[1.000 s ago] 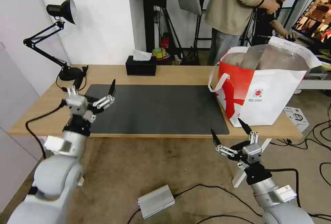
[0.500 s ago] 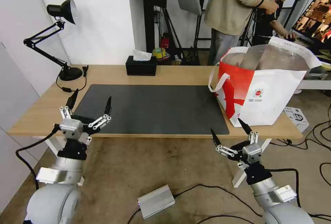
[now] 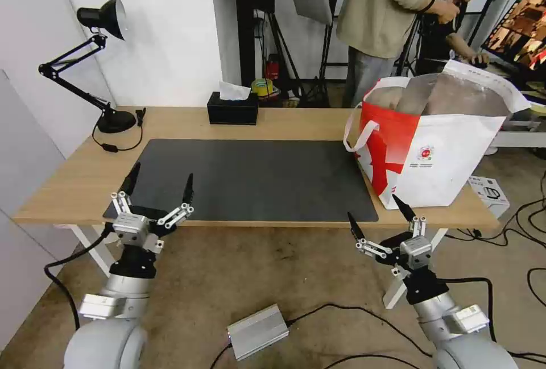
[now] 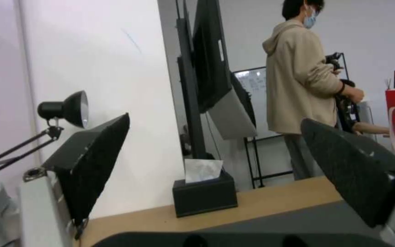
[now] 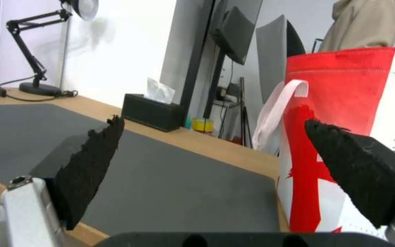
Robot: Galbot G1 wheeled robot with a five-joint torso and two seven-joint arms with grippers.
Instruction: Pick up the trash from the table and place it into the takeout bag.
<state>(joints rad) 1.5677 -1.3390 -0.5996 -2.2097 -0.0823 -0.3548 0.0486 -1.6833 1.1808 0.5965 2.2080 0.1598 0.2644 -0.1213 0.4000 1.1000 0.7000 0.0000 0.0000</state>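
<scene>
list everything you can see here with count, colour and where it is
table: 1, light wood, white legs, across the middle
mat: 1, dark grey, on the table
takeout bag: 1, red and white, foil-lined, table's right end
tissue box: 1, black, table's far edge
desk lamp: 1, black, far left corner
metal box: 1, silver, on the floor
left gripper: 1, open, at the table's near left edge
right gripper: 1, open, below the near edge by the bag

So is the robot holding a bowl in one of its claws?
No, the left gripper and right gripper both hang open with nothing in them, at the near edge of the table.
</scene>
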